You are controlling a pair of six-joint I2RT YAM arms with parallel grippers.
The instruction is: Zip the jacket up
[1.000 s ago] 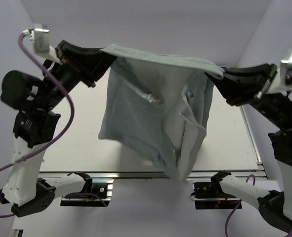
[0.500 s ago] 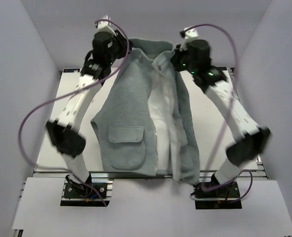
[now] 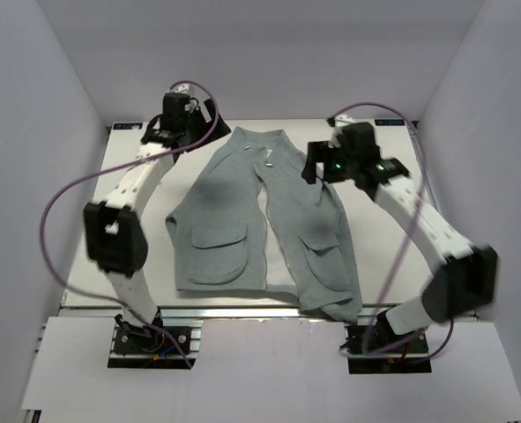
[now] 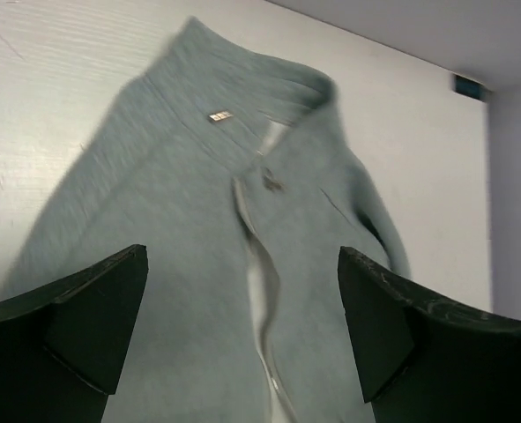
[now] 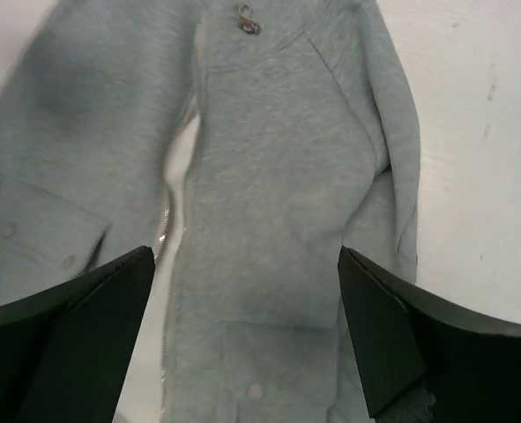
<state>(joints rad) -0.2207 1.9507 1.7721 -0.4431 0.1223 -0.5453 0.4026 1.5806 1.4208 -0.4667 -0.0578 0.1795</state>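
Fleece jacket (image 3: 225,207) lies unzipped: soft, limp, will likely bunch. Suggest pinching the hem below the zipper pull (image 5: 247,22). Left gripper (image 4: 242,335) and right gripper (image 5: 247,335) gape wide, empty.

Overhead view looks down; both wrist views face the jacket (image 3: 220,207) closely, sharing its zipper (image 5: 165,231).

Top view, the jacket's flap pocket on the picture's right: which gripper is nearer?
Right. The right gripper hovers beyond the pocket, over the same panel; the left gripper is across the zipper, beside the collar.
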